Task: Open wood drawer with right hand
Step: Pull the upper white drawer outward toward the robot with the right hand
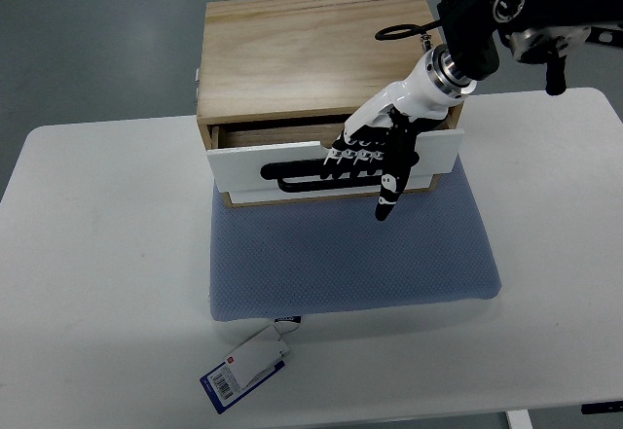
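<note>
From the top view we count one wood drawer box [316, 50], one blue mat [350, 254] and one tag [248, 369] on the white bench [97, 254]. Our right hand [375, 157], entering from two o'clock, hooks its fingers [348, 156] into the slot handle of the white drawer front [243, 164], which stands slightly pulled out toward six o'clock.

White table [107, 244] fills most of frame, grey floor [88, 30] visible along the top. Blue textured mat [350, 254] sits centre, slightly right. Tag [245, 369] with barcode lies at lower centre, just below the mat's lower-left corner, attached by a short string, tilted.
</note>
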Robot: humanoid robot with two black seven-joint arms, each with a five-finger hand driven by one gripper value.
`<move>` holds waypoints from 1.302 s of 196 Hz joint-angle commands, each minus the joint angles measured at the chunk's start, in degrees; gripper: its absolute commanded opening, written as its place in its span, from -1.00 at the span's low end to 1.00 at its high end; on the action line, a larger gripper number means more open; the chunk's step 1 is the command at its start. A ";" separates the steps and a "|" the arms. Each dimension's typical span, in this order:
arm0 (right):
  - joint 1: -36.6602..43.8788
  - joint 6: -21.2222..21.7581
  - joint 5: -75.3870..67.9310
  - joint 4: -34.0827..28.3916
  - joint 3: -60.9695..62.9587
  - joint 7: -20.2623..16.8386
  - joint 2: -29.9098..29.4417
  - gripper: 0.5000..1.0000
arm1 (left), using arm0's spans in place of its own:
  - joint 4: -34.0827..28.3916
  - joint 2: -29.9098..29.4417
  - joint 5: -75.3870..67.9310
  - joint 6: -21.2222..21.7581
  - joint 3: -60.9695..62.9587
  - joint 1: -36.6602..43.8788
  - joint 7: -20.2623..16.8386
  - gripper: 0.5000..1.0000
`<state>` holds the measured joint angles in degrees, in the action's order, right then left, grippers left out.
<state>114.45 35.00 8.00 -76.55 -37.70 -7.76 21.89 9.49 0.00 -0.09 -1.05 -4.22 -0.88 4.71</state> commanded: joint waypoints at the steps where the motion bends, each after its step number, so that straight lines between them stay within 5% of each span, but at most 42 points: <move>1: 0.51 0.00 0.00 -0.88 0.00 0.03 0.09 0.72 | 0.00 0.00 0.00 0.00 0.00 0.00 0.03 1.00; 255: 2.71 0.00 0.00 -8.79 0.00 0.20 2.64 0.73 | 0.00 0.00 0.00 0.00 0.00 0.00 -0.05 1.00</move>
<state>116.78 35.00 8.00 -84.65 -37.70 -7.55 24.25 9.49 0.00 -0.09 -1.05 -4.22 -0.88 4.68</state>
